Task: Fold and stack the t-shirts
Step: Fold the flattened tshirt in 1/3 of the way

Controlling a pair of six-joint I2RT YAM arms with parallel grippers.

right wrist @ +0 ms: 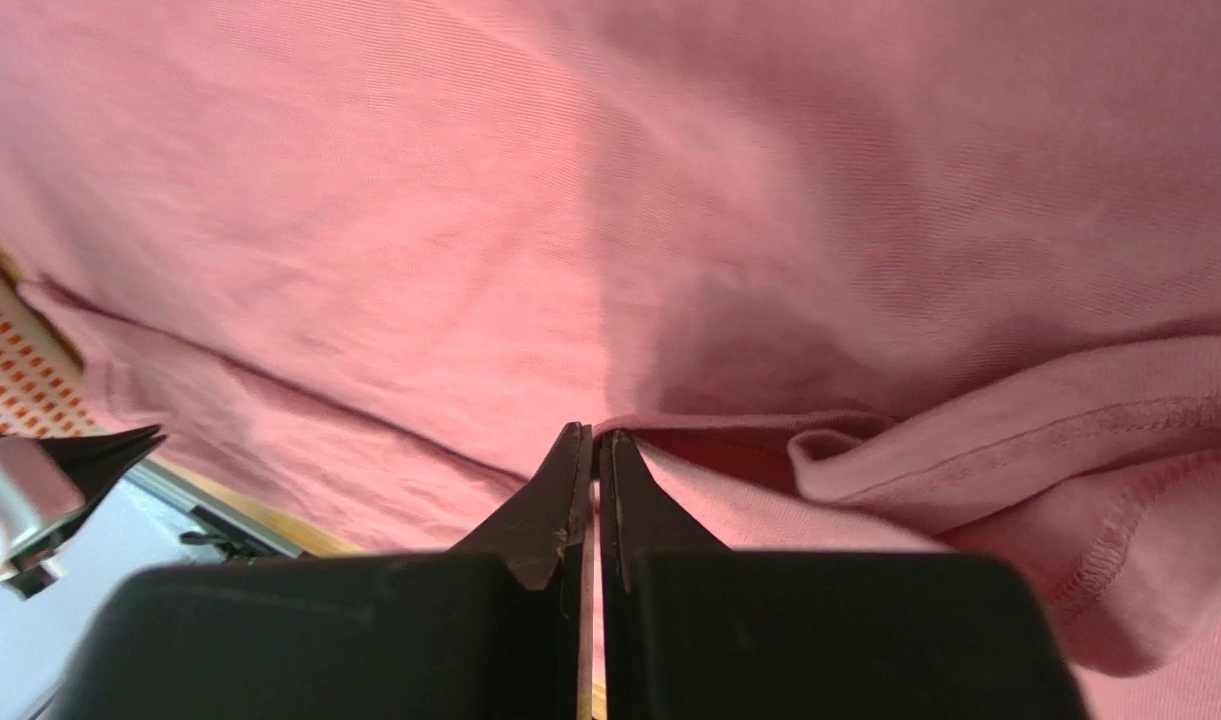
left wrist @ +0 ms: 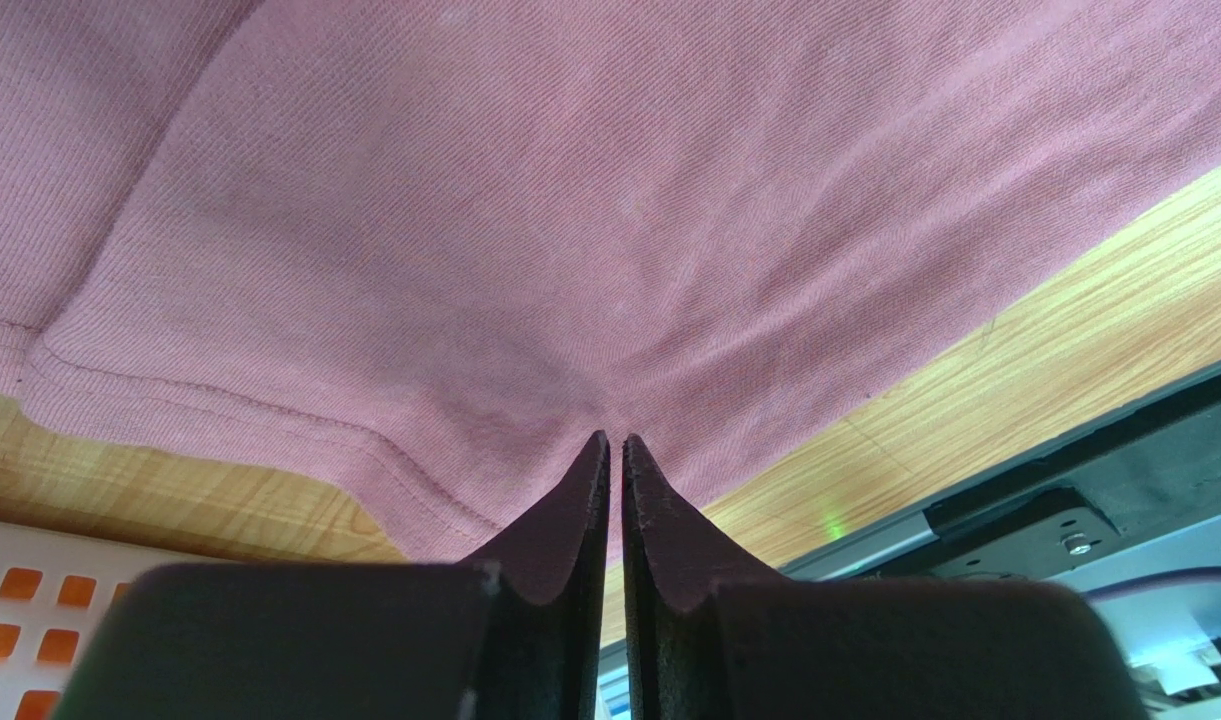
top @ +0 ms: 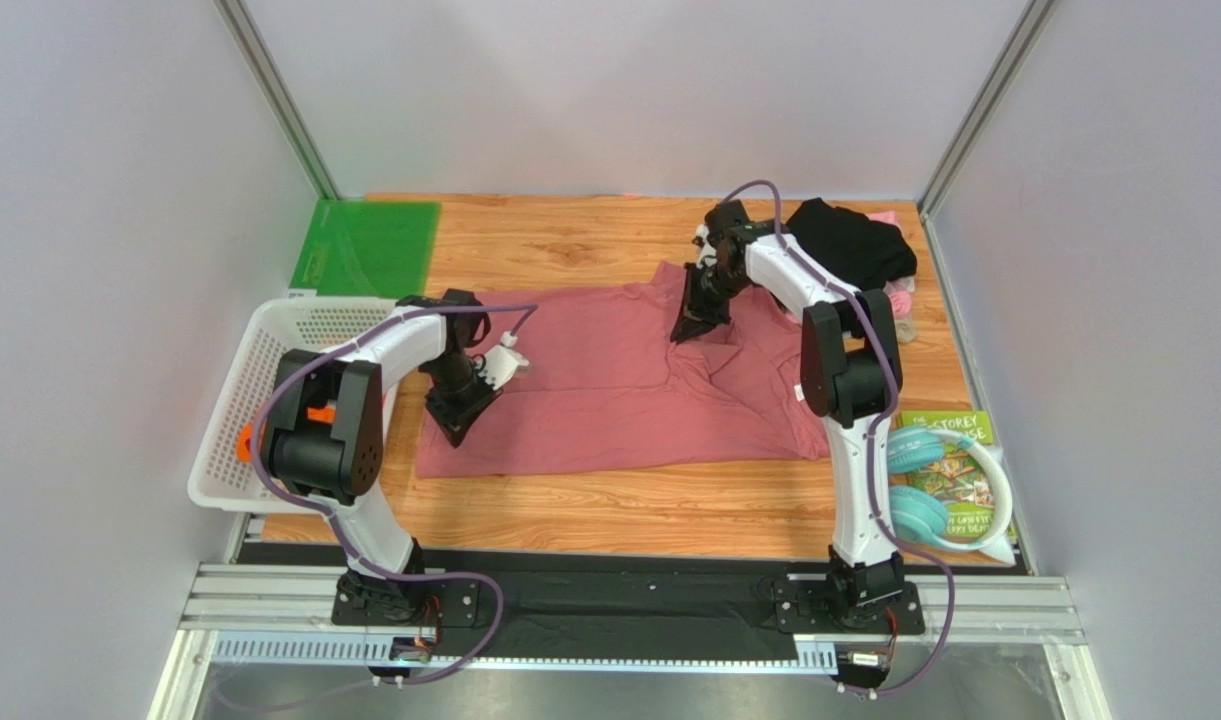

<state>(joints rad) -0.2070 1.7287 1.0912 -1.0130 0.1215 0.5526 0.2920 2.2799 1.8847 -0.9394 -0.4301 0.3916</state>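
The large dusty-rose t-shirt (top: 616, 383) lies spread on the wooden table. My left gripper (top: 460, 425) is at its left edge, and the left wrist view shows it (left wrist: 616, 444) shut, pinching the rose cloth (left wrist: 571, 225) near the hem. My right gripper (top: 693, 321) is at the shirt's far edge, and the right wrist view shows it (right wrist: 594, 435) shut on a fold of the shirt (right wrist: 421, 195). A black t-shirt (top: 849, 240) lies bunched at the back right with pale pink cloth (top: 903, 299) beside it. The neck label is hidden.
A white mesh basket (top: 256, 353) stands at the left table edge, with something orange showing through its mesh (left wrist: 8, 615). A green mat (top: 364, 248) lies at the back left. A picture book and teal headphones (top: 947, 480) lie at the front right. Walls enclose the table.
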